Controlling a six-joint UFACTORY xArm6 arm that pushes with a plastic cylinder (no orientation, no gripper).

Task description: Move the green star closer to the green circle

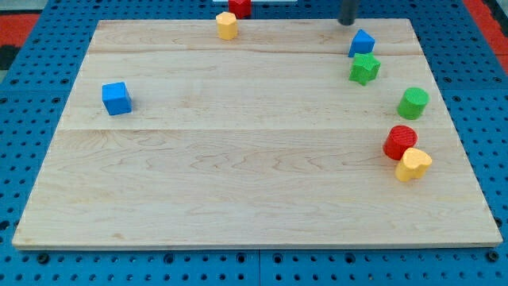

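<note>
The green star lies on the wooden board at the view's upper right. The green circle lies below and to the right of it, a short gap apart. My tip is at the view's top edge, above and slightly left of the green star, with a blue block between them. The blue block touches the star's top.
A red cylinder and a yellow block touch each other below the green circle. A blue cube lies at the left. A yellow block and a red block are at the top edge.
</note>
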